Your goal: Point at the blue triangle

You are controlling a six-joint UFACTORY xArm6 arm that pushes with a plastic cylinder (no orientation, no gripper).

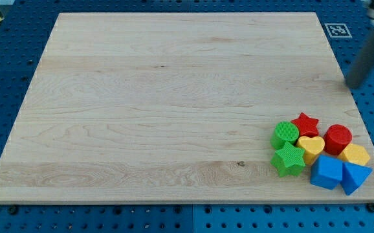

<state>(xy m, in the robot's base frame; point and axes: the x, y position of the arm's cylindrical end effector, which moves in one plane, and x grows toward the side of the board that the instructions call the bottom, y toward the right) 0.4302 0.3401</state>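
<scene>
Nearest the view's bottom edge: green star (289, 160), blue cube (327, 172), blue triangle (355, 177), all at the lower right corner of the wooden board (161, 103). Left to right in the cluster: green cylinder (285, 134) touching the green star below it; red star (305, 124) at the cluster's top; yellow heart (311, 147) in the middle; red cylinder (337, 138); yellow block (355, 155), shape unclear, just above the blue triangle. Blue triangle touching the blue cube's right side, close to the board's right edge. Blurred dark rod at the view's right, my tip (353, 85) well apart, above the cluster. No jaws on this rig; nothing held.
</scene>
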